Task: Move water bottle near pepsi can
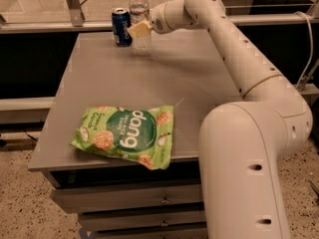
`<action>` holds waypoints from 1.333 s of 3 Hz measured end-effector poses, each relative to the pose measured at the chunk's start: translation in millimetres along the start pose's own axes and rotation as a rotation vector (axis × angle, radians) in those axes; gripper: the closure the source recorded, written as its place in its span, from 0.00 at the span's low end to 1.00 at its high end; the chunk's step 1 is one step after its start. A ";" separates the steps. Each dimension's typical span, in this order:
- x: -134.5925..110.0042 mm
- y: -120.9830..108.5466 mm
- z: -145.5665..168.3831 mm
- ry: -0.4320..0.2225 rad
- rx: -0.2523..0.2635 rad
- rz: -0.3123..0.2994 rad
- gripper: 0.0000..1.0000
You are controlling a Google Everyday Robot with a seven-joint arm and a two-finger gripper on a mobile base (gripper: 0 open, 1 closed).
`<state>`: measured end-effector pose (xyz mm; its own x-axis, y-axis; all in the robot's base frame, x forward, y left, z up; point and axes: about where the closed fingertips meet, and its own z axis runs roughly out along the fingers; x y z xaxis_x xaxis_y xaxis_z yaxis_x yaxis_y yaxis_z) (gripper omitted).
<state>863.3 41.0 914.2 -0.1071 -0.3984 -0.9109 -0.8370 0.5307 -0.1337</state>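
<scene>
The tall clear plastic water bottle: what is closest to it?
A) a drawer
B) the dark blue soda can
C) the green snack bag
B: the water bottle, held by the gripper, is close beside the dark blue pepsi can at the table's far edge.

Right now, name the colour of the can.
The pepsi can is dark blue, camera view; the gripper grips the water bottle beside it.
</scene>
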 end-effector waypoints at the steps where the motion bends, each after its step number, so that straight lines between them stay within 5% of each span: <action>1: 5.7 -0.6 17.9 0.012 -0.008 0.034 0.82; 2: 7.2 -1.0 34.1 0.005 -0.013 0.061 0.51; 4: 6.2 -1.7 40.2 -0.002 -0.014 0.069 0.05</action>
<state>885.6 67.6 893.0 -0.1643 -0.3599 -0.9184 -0.8348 0.5468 -0.0649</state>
